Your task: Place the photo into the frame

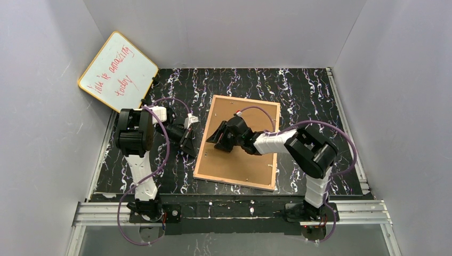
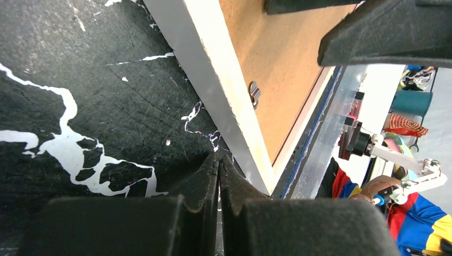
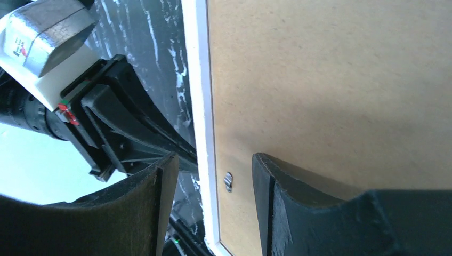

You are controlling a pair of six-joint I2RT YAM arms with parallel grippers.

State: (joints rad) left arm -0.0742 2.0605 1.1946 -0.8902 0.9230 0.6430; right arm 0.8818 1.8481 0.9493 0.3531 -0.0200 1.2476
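The frame (image 1: 204,145) lies face down in the middle of the table, its pale rim around a brown backing board (image 1: 250,160). The photo is out of view. My right gripper (image 1: 216,140) is open over the frame's left edge, one finger off the rim (image 3: 201,80) and the other above the board (image 3: 330,80), with a small metal tab (image 3: 228,181) between them. My left gripper (image 1: 187,143) is shut and empty, low on the table just left of the frame's rim (image 2: 224,90); its tips (image 2: 219,160) are close to the edge, contact unclear.
A yellow-rimmed whiteboard (image 1: 118,72) with red writing leans in the back left corner. Grey walls enclose the black marbled table (image 1: 298,85) on three sides. Another metal tab (image 2: 255,94) sits on the board near the rim.
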